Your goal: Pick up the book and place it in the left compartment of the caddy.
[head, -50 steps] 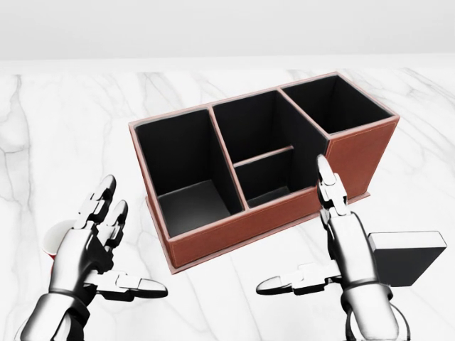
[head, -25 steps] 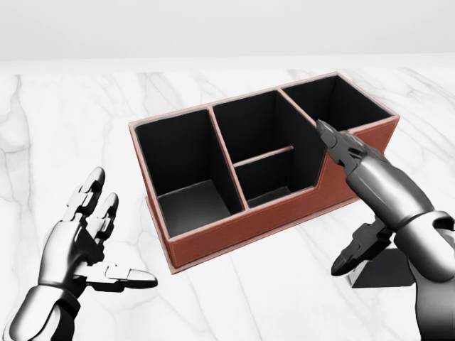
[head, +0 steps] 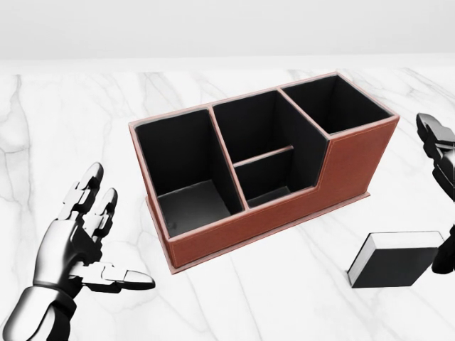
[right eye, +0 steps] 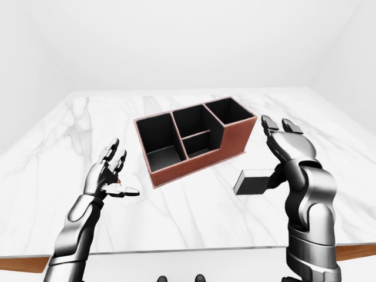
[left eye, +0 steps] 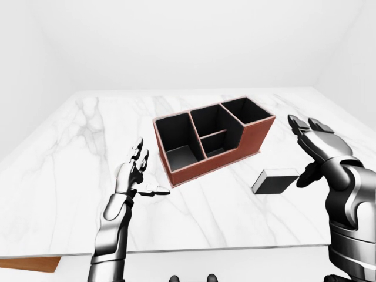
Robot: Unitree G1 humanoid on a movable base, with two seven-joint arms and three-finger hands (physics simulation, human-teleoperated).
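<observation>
Looking down at the desk (head: 64,121), I see the caddy (head: 284,213) sitting about mid-surface, turned at an angle so its low end points toward the bottom-left of the head view. Its left compartment (head: 186,186) is empty and dark inside; so are the others. The book (head: 394,259) stands on its edge on the marble just beside the caddy's long red wall, toward the desk's near edge on the right, its pale page edge facing left.

My right hand (left eye: 320,150) is raised to the right of the book, palm turned inward, fingers (left eye: 299,124) close together and pointing forward and to the left. Its thumb hangs close by the book's right end; I cannot tell whether it touches. Nothing is held.

My left hand (head: 82,245) floats over the marble to the left of the caddy, well apart from it, spread wide with the thumb sticking out toward the caddy and nothing in it.
</observation>
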